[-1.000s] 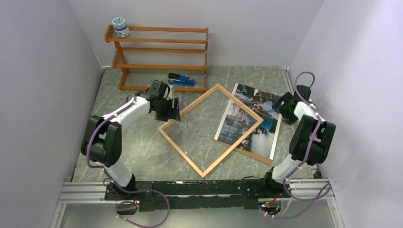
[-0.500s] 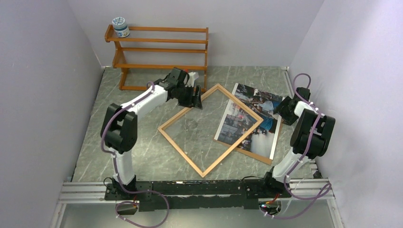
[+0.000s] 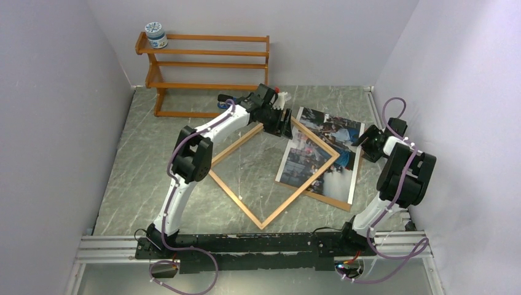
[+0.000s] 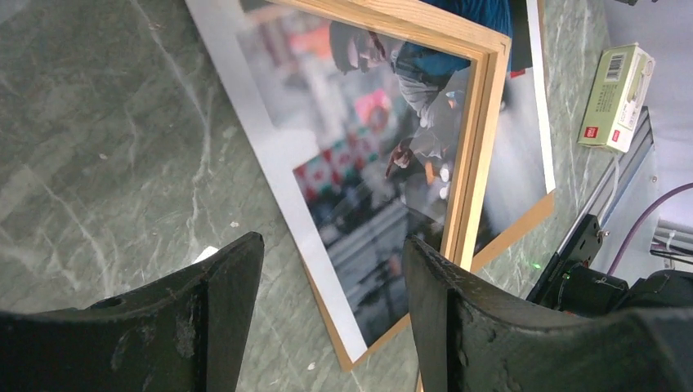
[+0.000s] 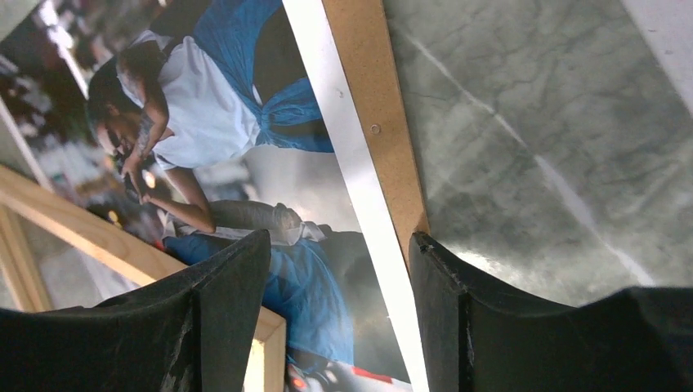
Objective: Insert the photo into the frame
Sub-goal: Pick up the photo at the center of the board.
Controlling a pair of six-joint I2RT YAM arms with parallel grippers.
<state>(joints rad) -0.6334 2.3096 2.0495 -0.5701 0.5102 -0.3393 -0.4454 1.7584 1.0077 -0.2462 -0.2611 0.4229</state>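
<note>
The frame, thin light wood, lies as a diamond on the marble table. Its right corner overlaps the photo, which rests on a brown backing board. My left gripper hovers open over the frame's top corner. In the left wrist view the left gripper stands above the photo, its white edge and the frame, holding nothing. My right gripper is at the photo's right edge. In the right wrist view the right gripper is open, straddling the white edge of the photo and the board.
An orange-brown shelf rack stands against the back wall with a small jar on its top left. Walls close in on both sides. A green-and-white box lies near the table's edge by the rail.
My left arm has swung right, from the frame's left corner to its top corner beside the photo. The right gripper has come down slightly and its jaws have narrowed a little.
</note>
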